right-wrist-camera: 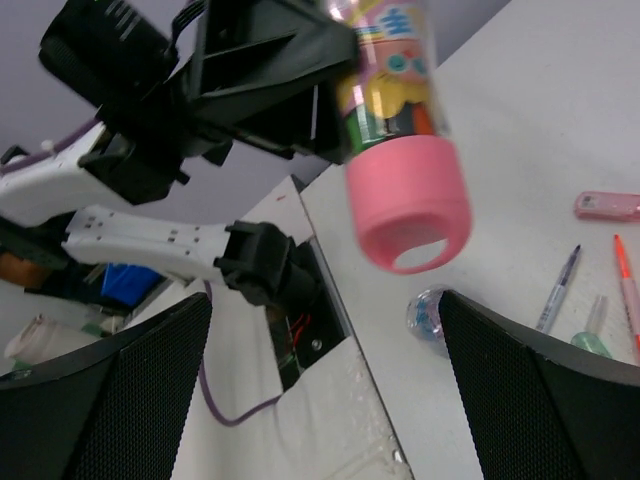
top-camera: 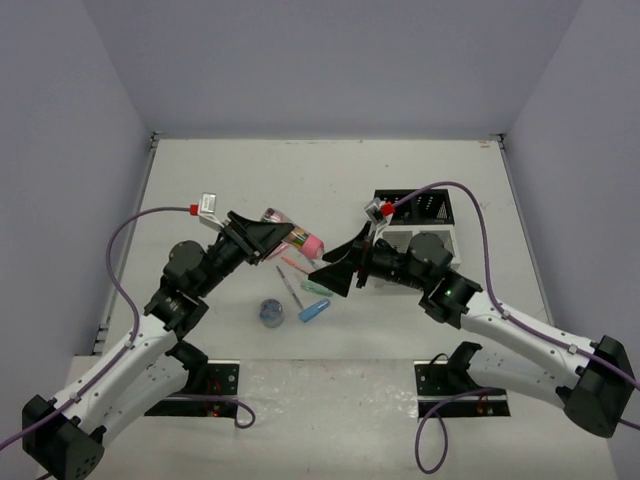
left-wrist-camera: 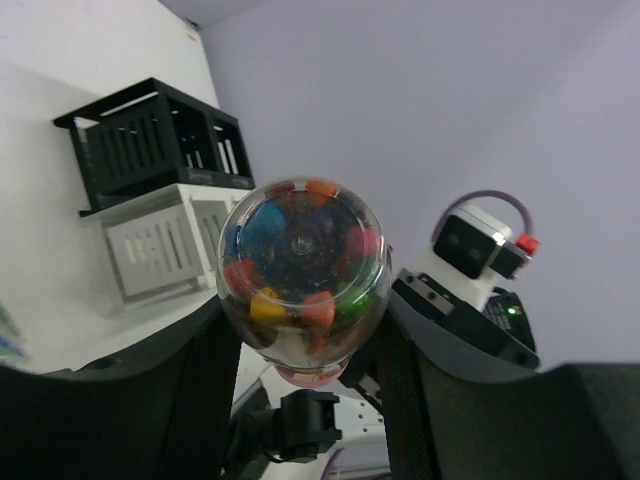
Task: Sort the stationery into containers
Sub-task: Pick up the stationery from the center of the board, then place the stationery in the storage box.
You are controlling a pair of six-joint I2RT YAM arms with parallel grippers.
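My left gripper [top-camera: 280, 236] is shut on a clear tube of coloured pieces with a pink cap [top-camera: 299, 237] and holds it in the air above the table. In the left wrist view the tube's clear end [left-wrist-camera: 303, 262] fills the space between the fingers. My right gripper [top-camera: 335, 274] is open and empty, facing the tube's pink cap [right-wrist-camera: 408, 203] from just beyond it. On the table lie thin pens [top-camera: 289, 276], a mint piece [top-camera: 318, 288], a blue capsule [top-camera: 313, 311] and a round blue-grey roll [top-camera: 271, 313]. The black container [top-camera: 426, 207] and the white container [top-camera: 398, 240] stand behind my right arm.
In the right wrist view a pink capsule [right-wrist-camera: 607, 206], pens [right-wrist-camera: 556, 291] and the roll [right-wrist-camera: 427, 317] lie below the tube. In the left wrist view the black container [left-wrist-camera: 150, 140] sits on or behind the white one [left-wrist-camera: 158, 246]. Grey walls enclose the table.
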